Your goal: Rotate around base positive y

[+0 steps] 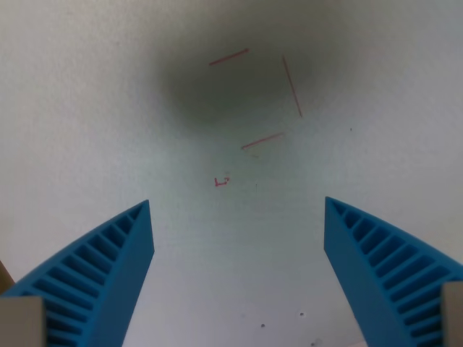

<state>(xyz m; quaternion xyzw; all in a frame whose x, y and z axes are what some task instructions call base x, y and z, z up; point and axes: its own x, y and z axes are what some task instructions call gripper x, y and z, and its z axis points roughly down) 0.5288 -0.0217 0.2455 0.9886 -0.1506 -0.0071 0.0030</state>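
My gripper [239, 210] is open and empty, hanging over a plain white surface [87, 108]. Its two blue ribbed fingers show in the wrist view, one at the lower left [108, 267] and one at the lower right [376, 267], with a wide gap between them. Thin red pen lines [289, 87] drawn on the surface form an unclosed square outline above the gap. A small red mark [222, 181] lies just below that outline. A soft dark shadow [217, 87] covers the area of the lines. No loose object is in view.
A few tiny dark specks [302, 314] dot the surface near the bottom edge. A sliver of a tan thing [4, 273] shows at the wrist view's left edge.
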